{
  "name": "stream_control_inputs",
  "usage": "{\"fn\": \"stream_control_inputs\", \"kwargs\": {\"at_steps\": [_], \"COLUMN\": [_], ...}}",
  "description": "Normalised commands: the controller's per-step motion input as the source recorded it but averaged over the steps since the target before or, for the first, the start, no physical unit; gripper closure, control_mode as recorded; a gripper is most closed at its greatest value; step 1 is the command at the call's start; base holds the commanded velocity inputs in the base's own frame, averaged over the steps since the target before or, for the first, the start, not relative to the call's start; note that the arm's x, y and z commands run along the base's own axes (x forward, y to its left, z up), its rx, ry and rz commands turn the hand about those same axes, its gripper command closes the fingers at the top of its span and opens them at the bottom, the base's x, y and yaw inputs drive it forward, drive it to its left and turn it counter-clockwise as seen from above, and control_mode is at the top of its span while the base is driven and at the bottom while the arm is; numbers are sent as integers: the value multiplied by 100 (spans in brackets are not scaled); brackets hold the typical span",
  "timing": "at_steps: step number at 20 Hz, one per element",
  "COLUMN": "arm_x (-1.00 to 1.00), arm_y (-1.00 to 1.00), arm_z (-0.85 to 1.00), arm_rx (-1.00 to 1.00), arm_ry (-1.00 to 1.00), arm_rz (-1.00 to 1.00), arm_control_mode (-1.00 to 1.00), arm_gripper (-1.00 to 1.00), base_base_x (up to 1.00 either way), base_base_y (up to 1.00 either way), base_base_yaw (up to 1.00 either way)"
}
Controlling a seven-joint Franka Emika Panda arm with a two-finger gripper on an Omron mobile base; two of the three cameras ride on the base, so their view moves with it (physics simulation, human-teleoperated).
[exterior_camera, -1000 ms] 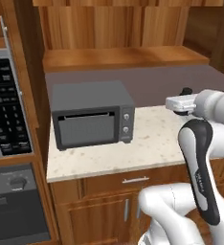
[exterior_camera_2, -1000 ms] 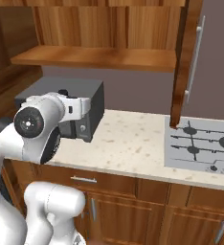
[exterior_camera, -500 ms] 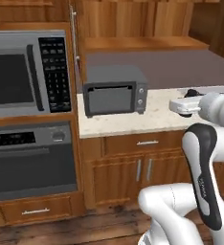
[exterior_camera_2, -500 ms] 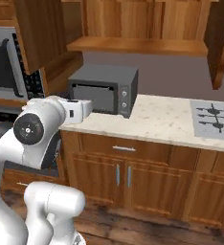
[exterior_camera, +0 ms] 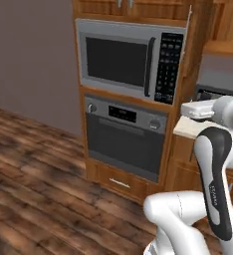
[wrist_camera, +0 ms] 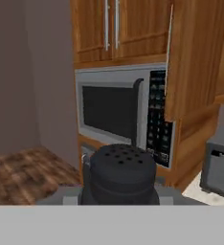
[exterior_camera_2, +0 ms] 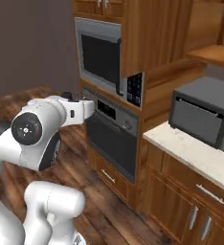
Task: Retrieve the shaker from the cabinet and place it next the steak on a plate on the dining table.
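Observation:
The black shaker (wrist_camera: 119, 173) sits right in front of the hand camera, its perforated top facing me, and my gripper (wrist_camera: 119, 197) is shut on it. The white hand (exterior_camera: 199, 109) is held out at chest height in front of the oven column, also seen in the right base view (exterior_camera_2: 83, 108). The shelf of the brown wooden cabinet (exterior_camera_2: 214, 53) shows at the upper right, well away from the hand. The steak, the plate and the dining table are out of view.
A built-in microwave (exterior_camera: 124, 59) sits above a wall oven (exterior_camera: 122, 135) in a tall wooden column. A grey toaster oven (exterior_camera_2: 203, 116) stands on the speckled counter (exterior_camera_2: 188, 152). Wooden floor (exterior_camera: 36, 191) stretches left toward a dark wall.
The whole picture has swung left as the base moved: the counter and toaster oven slid to the right, and the microwave and oven column came into view. The arm kept its pose.

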Motion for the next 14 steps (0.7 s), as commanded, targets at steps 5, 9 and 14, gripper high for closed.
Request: {"fn": "stream_control_inputs", "kwargs": {"at_steps": [5, 9, 14], "arm_x": [0, 0, 0], "arm_y": [0, 0, 0], "arm_z": [0, 0, 0], "arm_rx": [0, 0, 0], "arm_ry": [0, 0, 0], "arm_rz": [0, 0, 0], "arm_control_mode": [100, 100, 100], "arm_gripper": [100, 100, 100], "base_base_x": [0, 0, 0], "base_base_y": [0, 0, 0], "base_base_yaw": [100, 100, 100]}}
